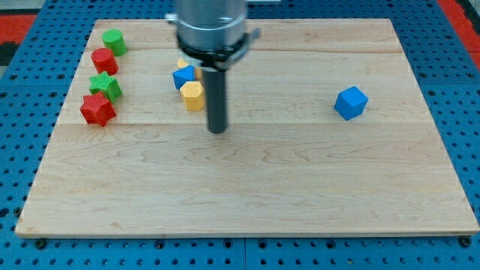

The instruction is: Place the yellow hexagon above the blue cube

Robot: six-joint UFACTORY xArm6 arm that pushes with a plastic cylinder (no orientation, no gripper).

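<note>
Your tip (217, 130) is sitting just right of and below the yellow hexagon (193, 96); no claw is showing. The blue cube (350, 103) is lying far right.

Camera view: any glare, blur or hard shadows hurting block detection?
Camera view: even, diffuse light, no glare on the board; shadows soft and short under the blue cube and yellow hexagon; blocks sharp; my tip blurred, the arm's metal housing above cropped by the view's top.
</note>
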